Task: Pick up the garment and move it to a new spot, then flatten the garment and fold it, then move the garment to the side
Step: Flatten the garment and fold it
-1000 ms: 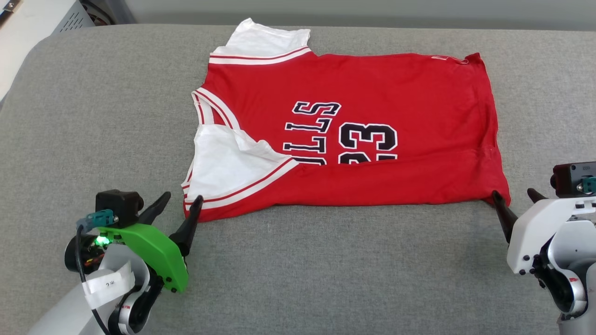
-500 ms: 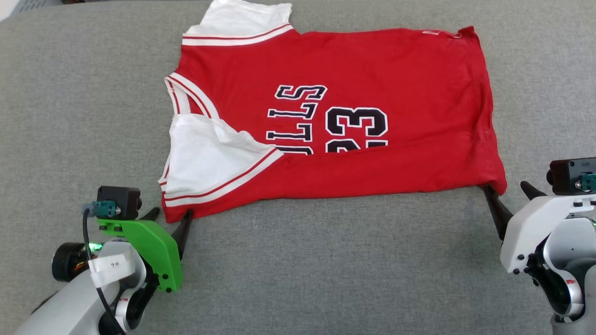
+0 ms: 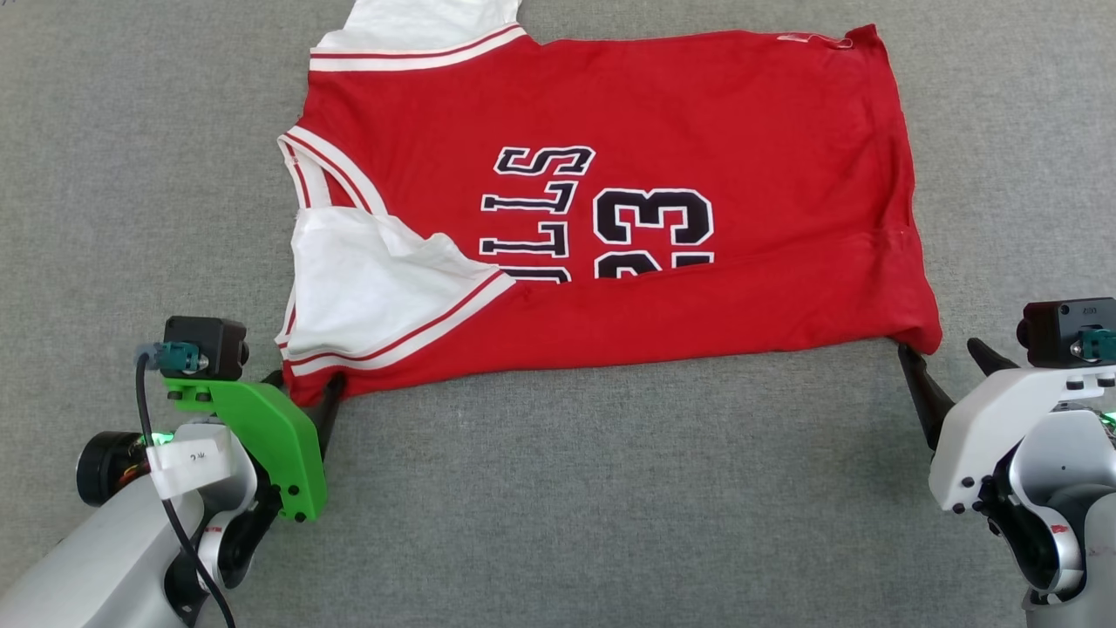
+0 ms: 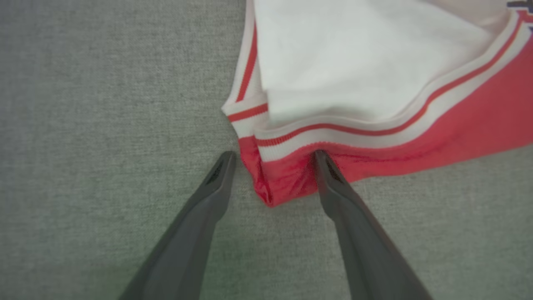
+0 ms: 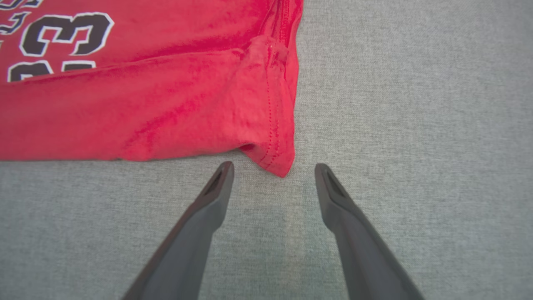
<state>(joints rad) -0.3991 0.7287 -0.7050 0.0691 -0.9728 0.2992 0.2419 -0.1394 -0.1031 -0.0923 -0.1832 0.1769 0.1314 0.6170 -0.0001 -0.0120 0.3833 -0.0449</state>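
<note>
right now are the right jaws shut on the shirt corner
No, the right jaws stand wide apart, and the corner of the shirt lies loose between their tips, ungripped.

red garment (image 3: pixel 610 218) lies flat, near edge folded over

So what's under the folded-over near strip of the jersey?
The garment's own chest: the black numerals and lettering run under the fold and are cut off. Their covered parts, and the grey surface beneath, cannot be seen.
</note>
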